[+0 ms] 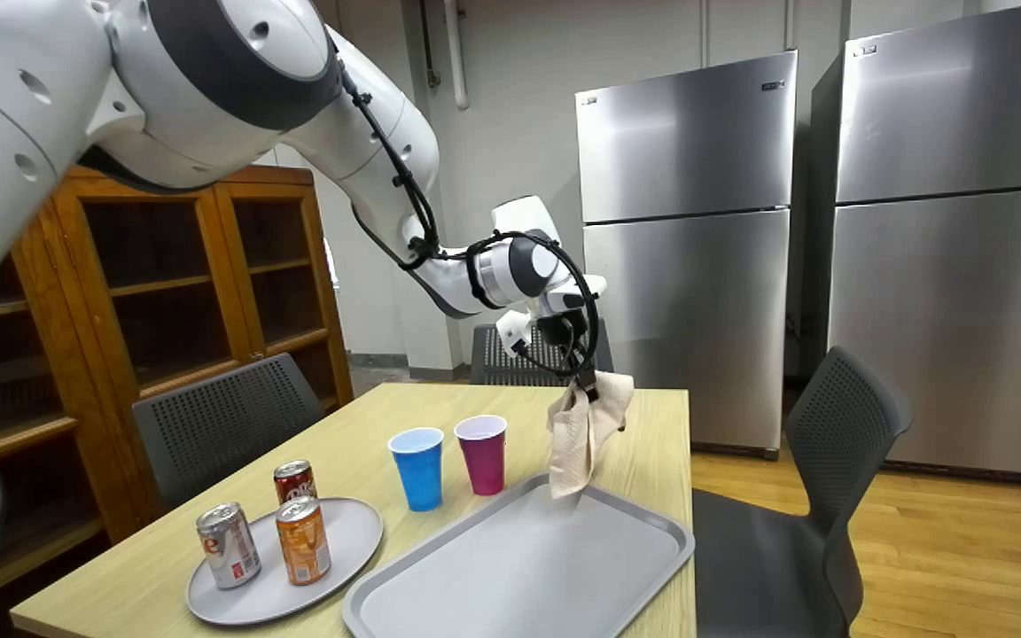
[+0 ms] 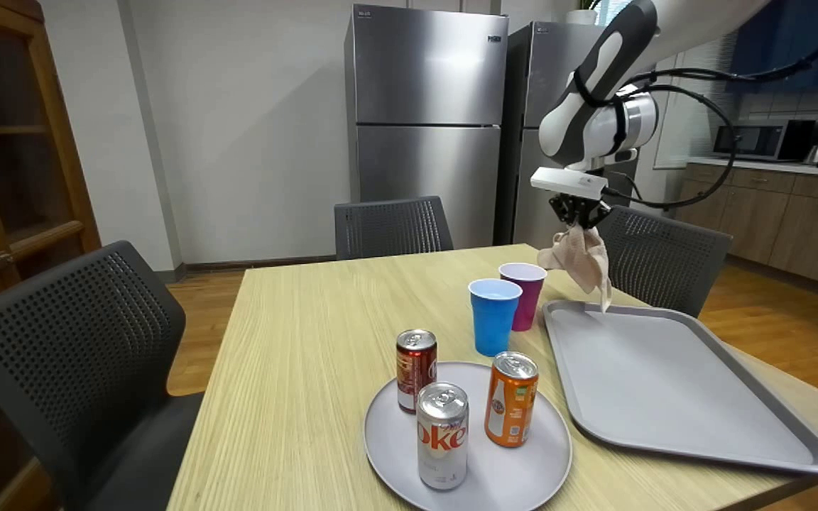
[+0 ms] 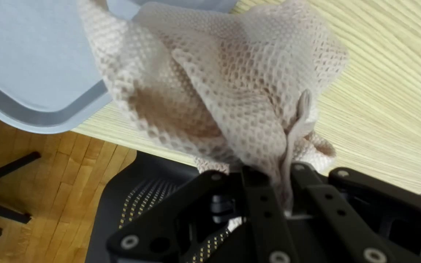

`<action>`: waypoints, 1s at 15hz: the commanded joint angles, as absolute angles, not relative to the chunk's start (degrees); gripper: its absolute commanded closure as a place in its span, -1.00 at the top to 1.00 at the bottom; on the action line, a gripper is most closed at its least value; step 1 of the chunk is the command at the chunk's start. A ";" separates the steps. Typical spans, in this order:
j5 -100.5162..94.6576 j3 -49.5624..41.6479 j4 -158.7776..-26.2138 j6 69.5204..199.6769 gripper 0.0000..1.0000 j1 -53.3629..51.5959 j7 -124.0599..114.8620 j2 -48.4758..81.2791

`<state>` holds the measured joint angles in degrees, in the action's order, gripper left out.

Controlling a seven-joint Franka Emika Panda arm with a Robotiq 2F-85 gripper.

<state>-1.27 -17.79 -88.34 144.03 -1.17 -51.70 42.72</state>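
Observation:
A beige textured cloth (image 3: 232,84) hangs in loose folds from my gripper (image 3: 283,179), which is shut on a bunched part of it between the two black fingers. In both exterior views the gripper (image 1: 593,392) is above the far end of the table, pointing down, and the cloth (image 2: 583,259) droops below it. The cloth's lowest tip overlaps the far edge of a grey rectangular tray (image 1: 528,567); whether it touches the tray I cannot tell. Beside the tray stand a blue cup (image 1: 420,474) and a purple cup (image 1: 485,461), both upright.
A round grey plate (image 2: 389,440) carries three upright cans: a silver one (image 2: 443,443), an orange one (image 2: 513,404) and a dark red one (image 2: 416,365). Dark chairs (image 1: 838,461) surround the wooden table (image 2: 309,355). Two steel refrigerators (image 1: 688,266) and a wooden cabinet (image 1: 156,266) stand behind.

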 commanded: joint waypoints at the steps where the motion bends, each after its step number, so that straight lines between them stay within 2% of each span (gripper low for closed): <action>1: -0.38 -17.15 -79.44 140.78 -0.95 0.03 -54.26 48.02; 15: -1.12 -16.68 -53.68 129.86 -0.95 2.72 -61.33 63.18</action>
